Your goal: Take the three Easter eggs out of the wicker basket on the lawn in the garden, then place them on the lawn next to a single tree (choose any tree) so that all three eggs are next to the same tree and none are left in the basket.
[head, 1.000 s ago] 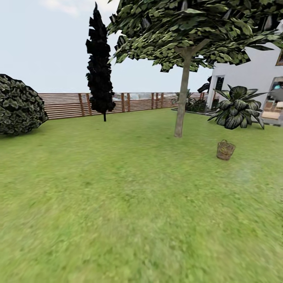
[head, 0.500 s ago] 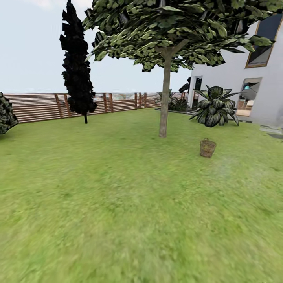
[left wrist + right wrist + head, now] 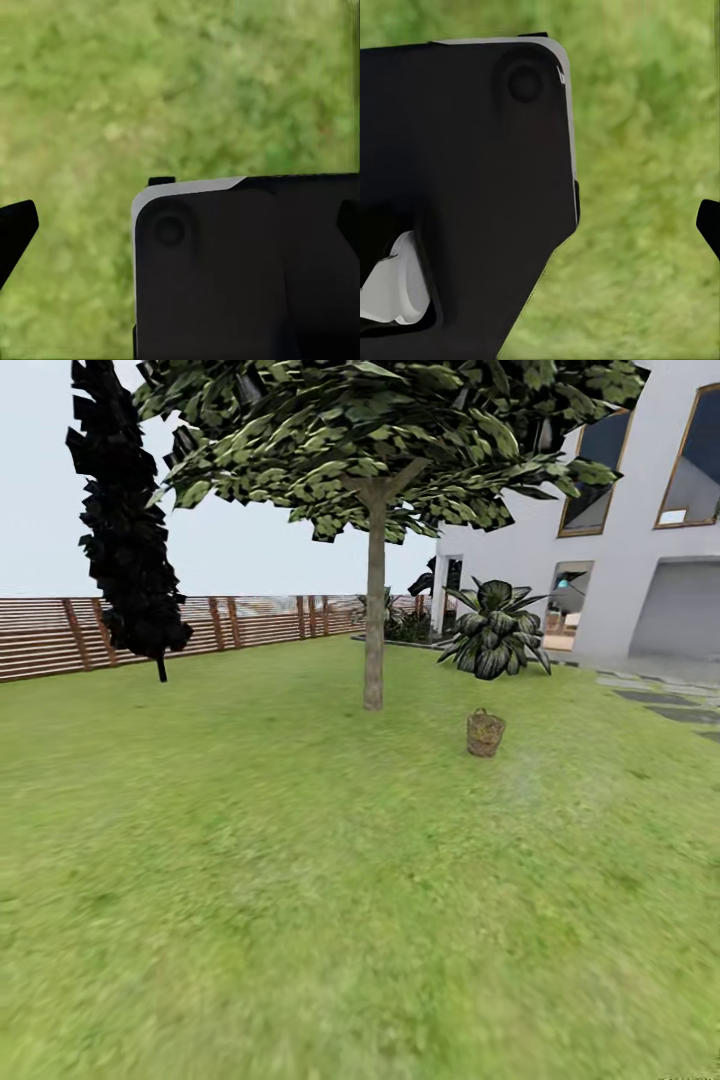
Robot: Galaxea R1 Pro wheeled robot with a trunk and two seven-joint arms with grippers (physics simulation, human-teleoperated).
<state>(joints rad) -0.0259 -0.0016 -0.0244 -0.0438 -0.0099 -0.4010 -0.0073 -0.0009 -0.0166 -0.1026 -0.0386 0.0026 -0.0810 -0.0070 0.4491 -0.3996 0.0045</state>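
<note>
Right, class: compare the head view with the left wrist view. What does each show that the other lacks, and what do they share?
Head view: the wicker basket standing on the grass a little apart from the tree, plus the dark cypress, the wooden fence, the broad-leaved plant and the white house. Whether eggs are in the basket cannot be told.

Left wrist view: a dark robot part close to the camera.

Both: the lawn.
</note>
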